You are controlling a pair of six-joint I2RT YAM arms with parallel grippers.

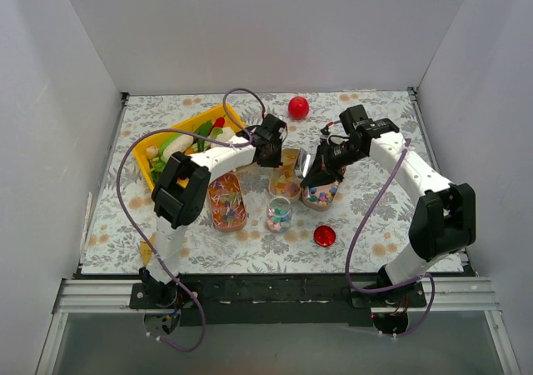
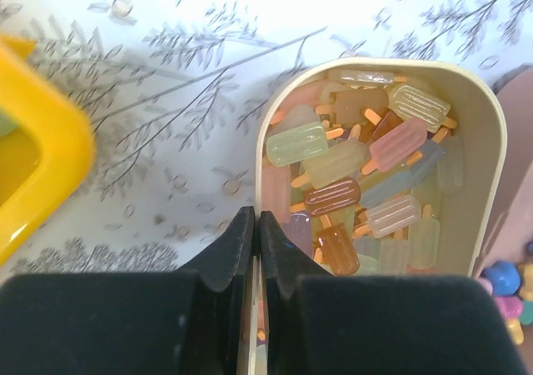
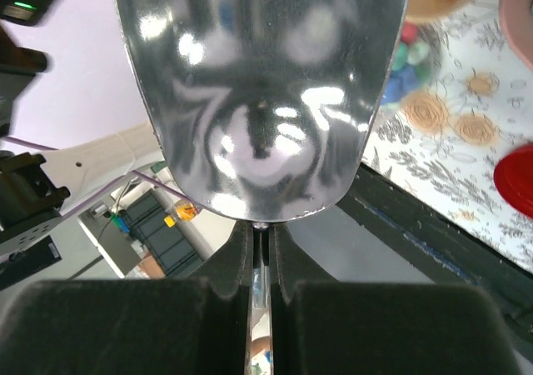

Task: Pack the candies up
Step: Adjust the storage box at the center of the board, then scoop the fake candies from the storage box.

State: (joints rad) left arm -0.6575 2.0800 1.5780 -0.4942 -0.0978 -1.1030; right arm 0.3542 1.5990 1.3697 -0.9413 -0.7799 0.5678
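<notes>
Pastel popsicle-shaped candies (image 2: 366, 175) fill a cream oval container (image 2: 491, 142). My left gripper (image 2: 256, 221) is shut on that container's near rim, one finger inside and one outside. In the top view the left gripper (image 1: 273, 152) sits at the cream container (image 1: 287, 177). My right gripper (image 3: 261, 229) is shut on the thin handle of a shiny metal scoop (image 3: 258, 92), whose bowl hides whatever it may hold. The scoop (image 1: 301, 165) hangs beside a bowl of colourful round candies (image 1: 321, 195). A small glass jar (image 1: 279, 214) holds mixed candies.
A pink oval dish of candies (image 1: 226, 202) lies left of the jar. A red lid (image 1: 324, 236) lies near the front. The yellow tray of toy vegetables (image 1: 179, 130) and a red ball (image 1: 298, 107) sit at the back. White walls enclose the table.
</notes>
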